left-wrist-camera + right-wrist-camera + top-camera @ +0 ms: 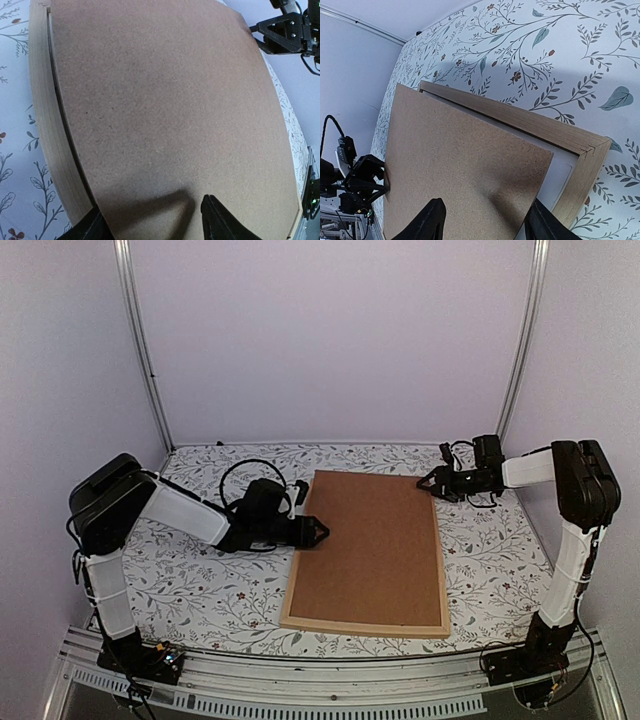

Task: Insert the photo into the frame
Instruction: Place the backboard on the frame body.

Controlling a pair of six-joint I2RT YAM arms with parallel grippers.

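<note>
Here's the frame [365, 625], lying flat on the floral bench [200, 580] in front of you, with the brown backing board [370, 540] over it and covering nearly all of its opening; only the light wood bars show around the edges.

Your left hand [322, 531] is at the board's left edge, low over it; the wrist view shows both fingers spread wide with bare board between them, gripping nothing. Your right hand [430, 483] is at the far right corner, fingers also wide apart, the board's corner lying between them and nothing clamped.

Now the photo; you can't see the cat print anywhere. The right wrist view shows a white sheet [565, 170] just under the board at that corner, inside the frame; it could be the photo's plain back or a mat, and these pictures don't settle it. If it is the photo, the main step looks done.

What's left, as I read it, is seating the board; it sits a little askew, its right corner short of the frame's mitre, its other far corner riding out over the wood bar, and a dark gap running along the left side. Square it up and press it down into the recess; mind that a shove doesn't drag the sheet underneath.
</note>
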